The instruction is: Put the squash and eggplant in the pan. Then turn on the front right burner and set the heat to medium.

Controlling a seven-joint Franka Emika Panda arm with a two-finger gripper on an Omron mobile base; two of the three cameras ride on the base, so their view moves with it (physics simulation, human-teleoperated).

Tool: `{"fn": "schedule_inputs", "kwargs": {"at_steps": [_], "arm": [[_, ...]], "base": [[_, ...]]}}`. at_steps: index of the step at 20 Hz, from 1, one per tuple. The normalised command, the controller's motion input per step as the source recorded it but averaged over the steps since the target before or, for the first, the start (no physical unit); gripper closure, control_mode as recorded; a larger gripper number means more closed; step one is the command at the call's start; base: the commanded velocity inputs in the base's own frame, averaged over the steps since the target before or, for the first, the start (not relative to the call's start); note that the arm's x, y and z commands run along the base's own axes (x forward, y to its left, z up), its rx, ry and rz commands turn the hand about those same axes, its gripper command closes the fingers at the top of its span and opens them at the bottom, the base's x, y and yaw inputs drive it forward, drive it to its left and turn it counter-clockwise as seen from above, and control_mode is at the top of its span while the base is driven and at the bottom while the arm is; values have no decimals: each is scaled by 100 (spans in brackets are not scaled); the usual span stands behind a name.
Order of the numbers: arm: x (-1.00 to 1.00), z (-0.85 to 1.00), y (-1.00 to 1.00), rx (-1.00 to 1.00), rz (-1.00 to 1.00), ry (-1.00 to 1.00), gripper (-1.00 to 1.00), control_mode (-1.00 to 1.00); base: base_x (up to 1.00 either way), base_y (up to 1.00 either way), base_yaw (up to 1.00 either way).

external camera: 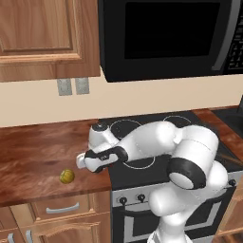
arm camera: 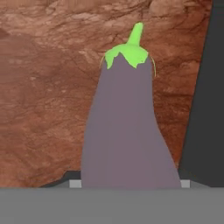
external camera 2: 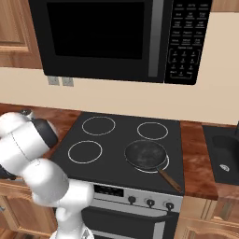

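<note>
The purple eggplant (arm camera: 124, 140) with its green stem cap stands close up in the hand view, over the brown counter, and it sits between my fingertips. My gripper (external camera: 81, 163) hangs low over the counter just left of the stove, shut on the eggplant. The small yellow-olive squash (external camera: 67, 176) lies on the counter a little to the front left of the hand. The dark grey pan (external camera 2: 145, 154) rests on the front right burner (external camera 2: 152, 171), with its brown handle (external camera 2: 169, 179) pointing toward the front right.
The black glass cooktop (external camera 2: 116, 140) carries three more ring burners. A row of knobs (external camera 2: 150, 202) lines the stove front. A black microwave (external camera 2: 112, 37) hangs above the stove. A dark sink (external camera 2: 224, 154) lies at the right.
</note>
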Motion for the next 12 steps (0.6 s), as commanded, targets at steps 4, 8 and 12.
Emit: {"fn": "schedule_inputs", "kwargs": {"at_steps": [4,8,12], "arm": [[-38,75,-17,0,-1,-11,100,-100],[-41,88,-26,0,-3,-15,100,-100],[-37,88,-33,0,-5,-12,100,-100]], "base": [[0,0,0],[0,0,0],[0,0,0]]}}
